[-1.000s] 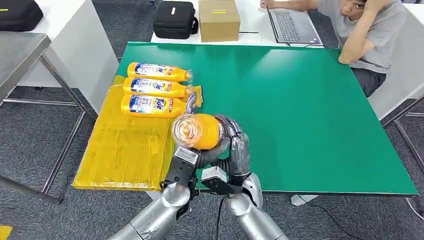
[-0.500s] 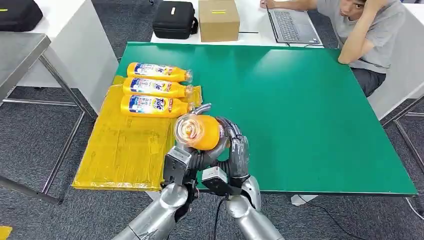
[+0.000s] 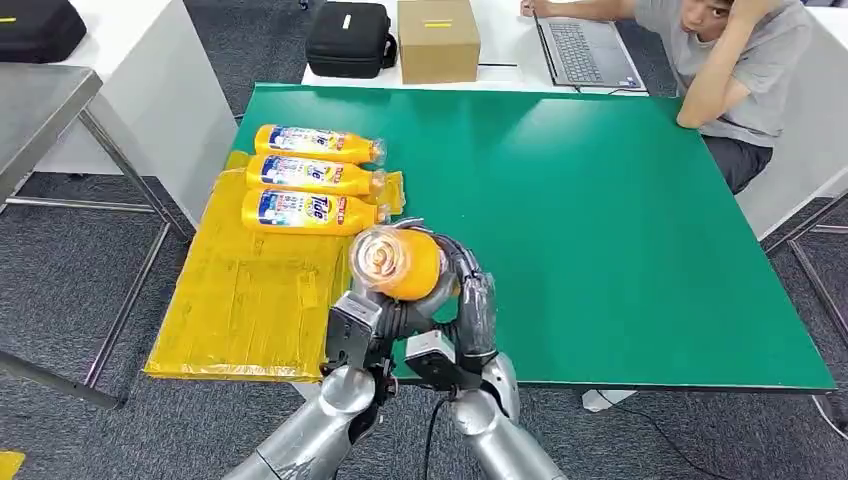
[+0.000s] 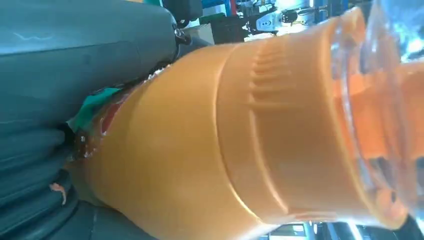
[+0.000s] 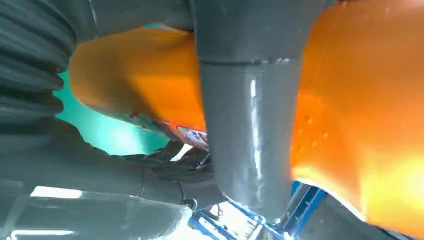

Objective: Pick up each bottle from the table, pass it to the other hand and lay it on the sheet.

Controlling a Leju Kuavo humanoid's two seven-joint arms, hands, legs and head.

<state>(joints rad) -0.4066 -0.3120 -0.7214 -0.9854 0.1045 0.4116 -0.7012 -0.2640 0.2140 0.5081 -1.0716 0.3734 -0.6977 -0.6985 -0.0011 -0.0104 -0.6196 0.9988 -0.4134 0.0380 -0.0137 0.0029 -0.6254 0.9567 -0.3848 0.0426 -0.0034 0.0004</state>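
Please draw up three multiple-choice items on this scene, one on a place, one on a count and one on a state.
1. Where does the yellow sheet lie?
A. on the green table's left end
B. on the floor
C. on the laptop

2. How many bottles lie on the sheet?
A. one
B. three
C. five

3. How is the fourth bottle held?
A. it lies free on the table
B. a person holds it
C. both robot hands are on it

Answers: 1 A, the sheet covers the left end of the table. 2 B, three lie side by side. 3 C, the left hand and right hand both grip it above the table.
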